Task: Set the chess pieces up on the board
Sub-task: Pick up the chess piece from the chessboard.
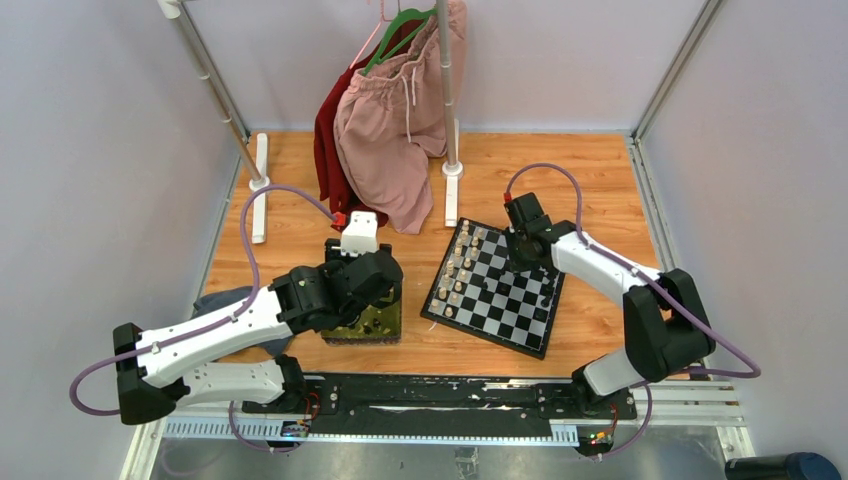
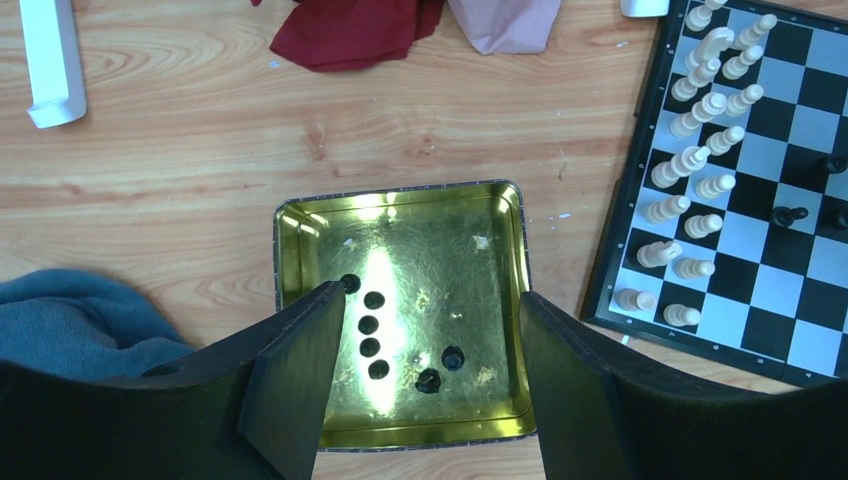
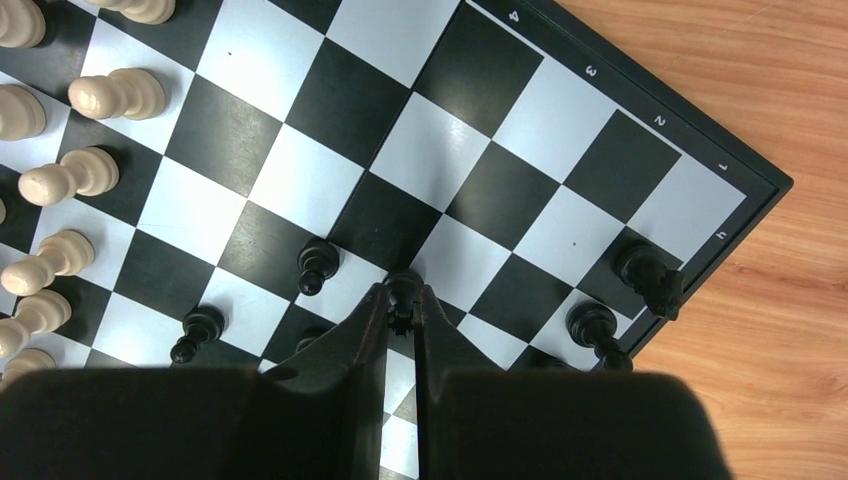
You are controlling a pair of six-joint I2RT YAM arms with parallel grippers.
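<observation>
Clearly the right gripper pinches one black chess piece, upright, over the board. The left gripper hangs open above the tray of loose pieces, left of the board.

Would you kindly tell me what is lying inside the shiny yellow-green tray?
About seven small black chess pieces lie on the tray floor, five in a rough row. Jaws of the left gripper cover its near corners, so more may be hidden.
</observation>
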